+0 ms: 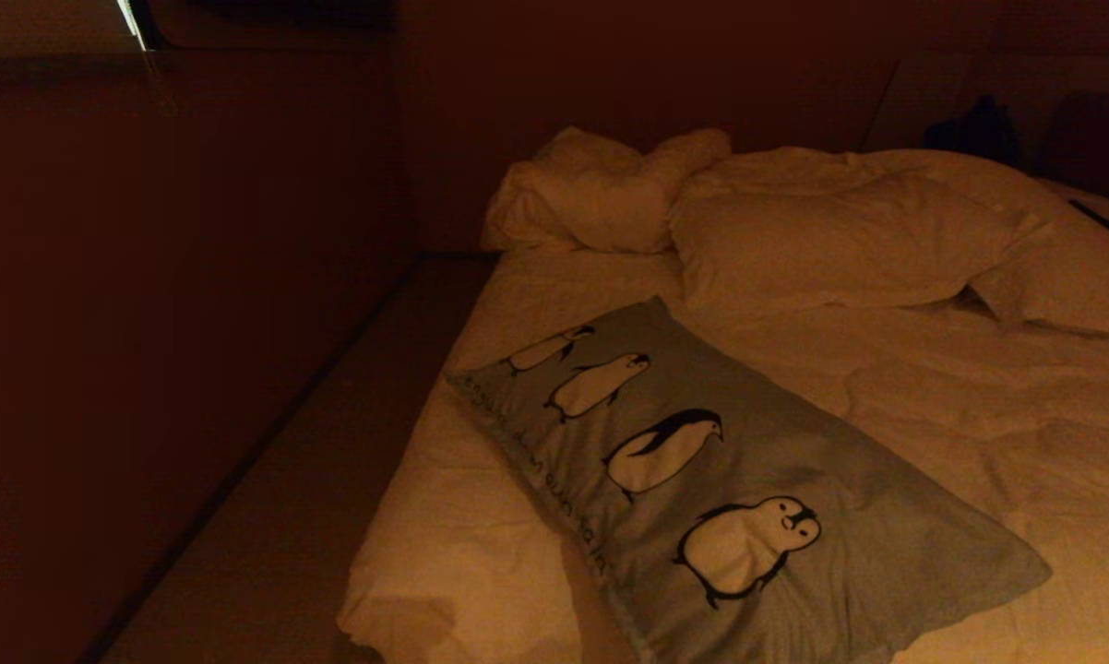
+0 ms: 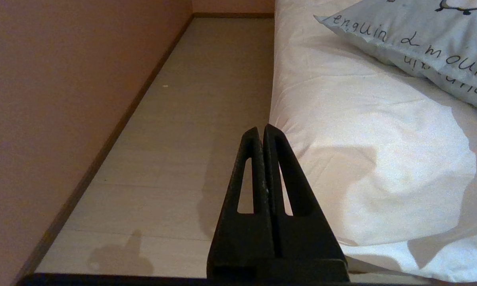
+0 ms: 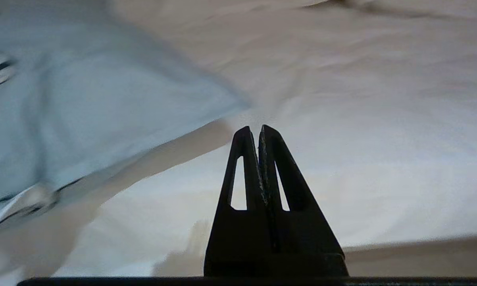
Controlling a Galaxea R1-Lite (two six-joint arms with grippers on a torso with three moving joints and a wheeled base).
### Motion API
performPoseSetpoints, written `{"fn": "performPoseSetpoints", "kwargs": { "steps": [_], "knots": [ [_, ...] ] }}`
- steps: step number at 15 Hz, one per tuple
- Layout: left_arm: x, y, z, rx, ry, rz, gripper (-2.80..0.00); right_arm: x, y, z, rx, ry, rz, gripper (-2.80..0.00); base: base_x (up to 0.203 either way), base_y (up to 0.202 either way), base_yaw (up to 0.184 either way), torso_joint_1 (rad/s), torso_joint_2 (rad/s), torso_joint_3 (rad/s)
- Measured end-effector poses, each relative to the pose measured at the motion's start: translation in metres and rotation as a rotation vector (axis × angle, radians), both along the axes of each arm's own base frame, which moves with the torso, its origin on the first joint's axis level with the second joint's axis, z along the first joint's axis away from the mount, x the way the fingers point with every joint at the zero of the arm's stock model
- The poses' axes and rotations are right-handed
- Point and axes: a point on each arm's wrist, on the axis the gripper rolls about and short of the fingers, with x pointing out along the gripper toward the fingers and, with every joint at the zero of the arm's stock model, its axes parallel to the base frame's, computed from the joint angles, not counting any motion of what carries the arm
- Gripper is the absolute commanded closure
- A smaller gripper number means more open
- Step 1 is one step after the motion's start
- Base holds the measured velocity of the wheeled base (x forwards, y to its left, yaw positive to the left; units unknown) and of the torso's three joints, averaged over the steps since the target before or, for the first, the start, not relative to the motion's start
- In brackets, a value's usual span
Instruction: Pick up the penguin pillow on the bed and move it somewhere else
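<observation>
The penguin pillow [image 1: 730,480] lies flat and slantwise on the near left part of the bed [image 1: 979,433], pale grey-blue with black-and-white penguins and a line of text. Neither arm shows in the head view. In the left wrist view my left gripper [image 2: 261,128] is shut and empty, beside the bed's edge above the floor, with the pillow's corner [image 2: 421,35] farther off. In the right wrist view my right gripper [image 3: 258,129] is shut and empty, over the white duvet [image 3: 361,139], a short way from the pillow's near corner [image 3: 83,107].
Plain white pillows [image 1: 831,240] and a bunched duvet [image 1: 601,194] lie at the head of the bed. A dark wall [image 1: 149,323] runs along the left, with a narrow strip of pale floor [image 1: 315,461] between it and the bed.
</observation>
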Motion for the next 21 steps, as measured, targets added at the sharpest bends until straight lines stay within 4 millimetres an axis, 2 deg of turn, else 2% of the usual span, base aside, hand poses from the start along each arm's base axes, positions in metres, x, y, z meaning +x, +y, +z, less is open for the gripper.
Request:
{"fn": "performPoseSetpoints", "kwargs": {
  "steps": [7, 21],
  "knots": [
    [0.0, 0.0, 0.0, 0.0, 0.0, 0.0, 0.0, 0.012, 0.003, -0.023, 0.005, 0.015, 0.143, 0.0, 0.0, 0.0, 0.0, 0.0, 0.0, 0.0],
    [0.0, 0.0, 0.0, 0.0, 0.0, -0.002, 0.0, 0.014, 0.003, -0.029, -0.004, 0.028, 0.15, 0.0, 0.0, 0.0, 0.0, 0.0, 0.0, 0.0]
  ]
}}
